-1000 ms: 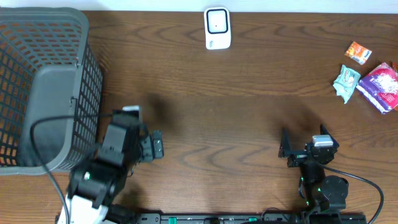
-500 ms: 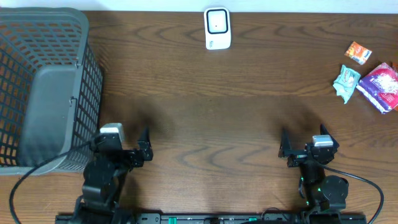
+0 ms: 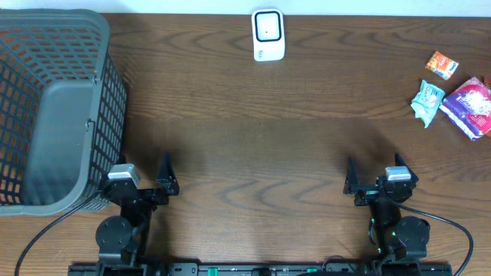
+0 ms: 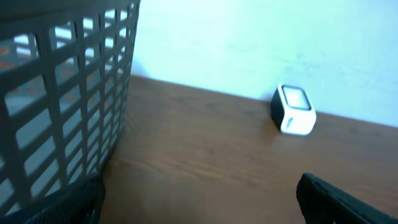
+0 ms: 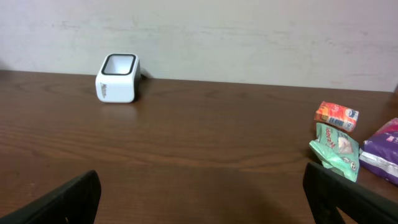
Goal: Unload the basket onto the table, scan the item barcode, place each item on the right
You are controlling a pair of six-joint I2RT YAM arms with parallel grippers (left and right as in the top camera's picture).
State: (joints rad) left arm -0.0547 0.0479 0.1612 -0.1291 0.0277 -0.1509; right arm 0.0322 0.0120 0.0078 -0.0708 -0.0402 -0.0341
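Note:
The white barcode scanner (image 3: 268,34) stands at the table's far edge, also seen in the left wrist view (image 4: 293,110) and the right wrist view (image 5: 117,78). Three item packets lie at the far right: an orange one (image 3: 442,64) (image 5: 336,116), a green one (image 3: 426,101) (image 5: 336,149) and a purple one (image 3: 470,106) (image 5: 382,152). My left gripper (image 3: 142,175) (image 4: 199,202) is raised at the front left, open and empty. My right gripper (image 3: 374,175) (image 5: 202,199) is at the front right, open and empty, well short of the packets.
A large grey mesh basket (image 3: 100,69) (image 4: 62,93) fills the left side, right beside my left gripper. Brown wooden table (image 3: 261,138) stretches between the grippers and the scanner. A pale wall backs the far edge.
My left arm has moved slightly up and to the left, beside the basket, gripper still open. The right arm has not moved.

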